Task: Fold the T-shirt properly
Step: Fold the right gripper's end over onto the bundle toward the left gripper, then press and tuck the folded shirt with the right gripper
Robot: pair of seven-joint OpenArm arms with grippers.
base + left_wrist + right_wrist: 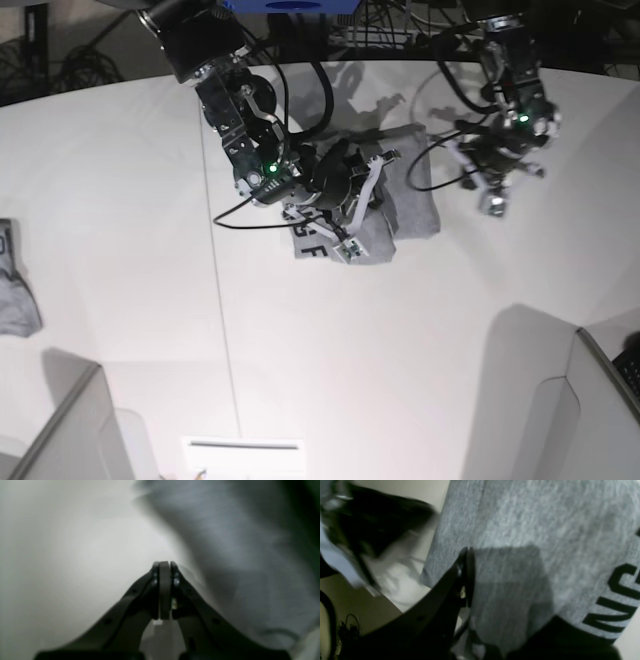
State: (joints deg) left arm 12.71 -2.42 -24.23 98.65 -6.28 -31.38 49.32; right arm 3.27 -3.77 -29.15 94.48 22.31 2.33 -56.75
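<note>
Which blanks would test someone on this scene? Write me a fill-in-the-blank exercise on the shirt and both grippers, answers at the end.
The T-shirt is ____ in colour.
The lettering on it is ____.
The left gripper has its fingertips ____, with no cloth between them.
In the base view, the small cloth with dark print lies near the ____ edge of the picture.
Missing words: grey; black; together; left.

The left wrist view blurs the shirt (225, 537). The right arm (250, 130) hides part of it in the base view, and the right wrist view's edge cuts off its lettering (612, 612).
</note>
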